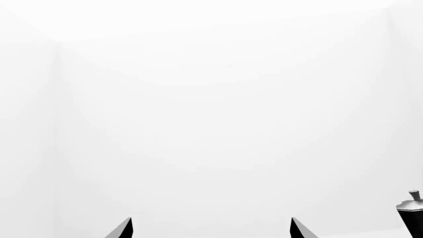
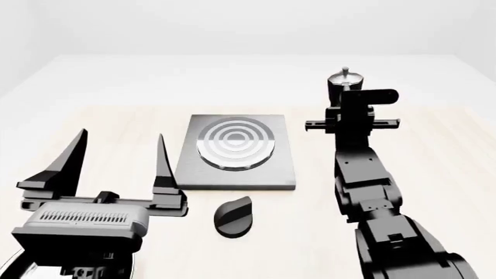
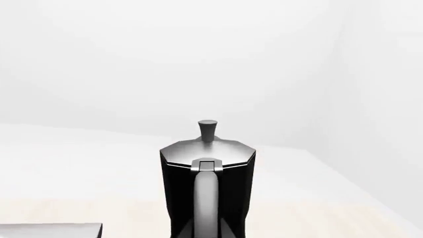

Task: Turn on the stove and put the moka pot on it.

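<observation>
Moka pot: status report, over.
Left gripper open, idle. Right gripper at moka pot, grip hidden. Pot off stove. Knob untouched. Path clear.

Pale wooden tabletop [image 2: 434, 151], white floor beyond its far edge, plain white walls

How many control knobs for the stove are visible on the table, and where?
1. The single black knob lies on the table just in front of the stove, nearer the robot, between the left hand and the right arm. None other shows.
</observation>
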Controlling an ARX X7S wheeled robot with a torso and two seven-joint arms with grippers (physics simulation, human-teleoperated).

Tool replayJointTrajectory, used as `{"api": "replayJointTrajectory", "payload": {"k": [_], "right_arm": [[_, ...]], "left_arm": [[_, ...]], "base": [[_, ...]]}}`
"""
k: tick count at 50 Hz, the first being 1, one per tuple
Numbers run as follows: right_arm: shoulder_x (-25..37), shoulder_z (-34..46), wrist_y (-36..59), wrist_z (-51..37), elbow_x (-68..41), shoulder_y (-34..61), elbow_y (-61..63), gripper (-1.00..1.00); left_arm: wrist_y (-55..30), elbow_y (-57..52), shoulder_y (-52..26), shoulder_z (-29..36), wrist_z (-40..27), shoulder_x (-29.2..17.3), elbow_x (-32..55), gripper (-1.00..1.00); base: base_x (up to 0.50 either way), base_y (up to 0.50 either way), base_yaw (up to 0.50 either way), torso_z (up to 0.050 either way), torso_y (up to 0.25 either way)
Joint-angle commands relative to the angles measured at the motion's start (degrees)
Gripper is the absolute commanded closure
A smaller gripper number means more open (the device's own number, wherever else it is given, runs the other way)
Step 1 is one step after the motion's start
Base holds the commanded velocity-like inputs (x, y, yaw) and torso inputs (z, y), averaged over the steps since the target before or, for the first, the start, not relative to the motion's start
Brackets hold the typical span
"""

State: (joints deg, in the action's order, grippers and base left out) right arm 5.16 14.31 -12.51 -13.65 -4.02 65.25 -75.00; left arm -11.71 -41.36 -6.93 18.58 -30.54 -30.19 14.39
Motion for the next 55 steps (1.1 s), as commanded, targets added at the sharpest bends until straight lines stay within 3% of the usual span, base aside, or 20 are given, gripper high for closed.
{"api": "replayJointTrajectory", "payload": {"k": [1,10,31,43,47,55], "right_arm": [[-1.4,-0.7,0.1,0.4,3.3,2.3,0.0,1.00],[-1.9,-0.7,0.5,1.2,3.6,3.9,0.0,1.00],[-5.1,-3.9,-5.2,12.3,-0.6,3.2,0.0,1.00],[-5.1,19.8,-8.2,13.0,-25.1,3.1,0.0,1.00],[-5.1,33.3,-10.1,14.2,-38.0,3.7,0.1,1.00],[-5.1,51.7,-12.5,13.1,-55.0,4.1,0.5,1.00]], "left_arm": [[0.0,0.0,-0.4,0.1,0.0,0.2,0.3,-1.00],[0.2,0.8,-0.7,0.5,0.2,0.4,0.2,-1.00],[2.1,2.5,0.0,0.6,0.4,0.4,0.1,-1.00],[2.7,3.0,0.1,0.8,0.5,0.5,0.0,-1.00],[2.3,2.7,0.0,0.8,0.4,0.4,0.1,-1.00],[2.2,2.4,0.1,0.9,0.2,0.3,0.1,-1.00]], "base": [[0.00,0.00,0.00,0.000,0.000],[0.00,0.00,0.00,0.000,0.001],[0.00,0.00,0.00,0.000,0.001],[0.00,0.00,0.00,0.001,0.001],[0.00,0.00,0.00,0.000,0.003],[0.00,0.00,0.00,0.000,0.001]]}}
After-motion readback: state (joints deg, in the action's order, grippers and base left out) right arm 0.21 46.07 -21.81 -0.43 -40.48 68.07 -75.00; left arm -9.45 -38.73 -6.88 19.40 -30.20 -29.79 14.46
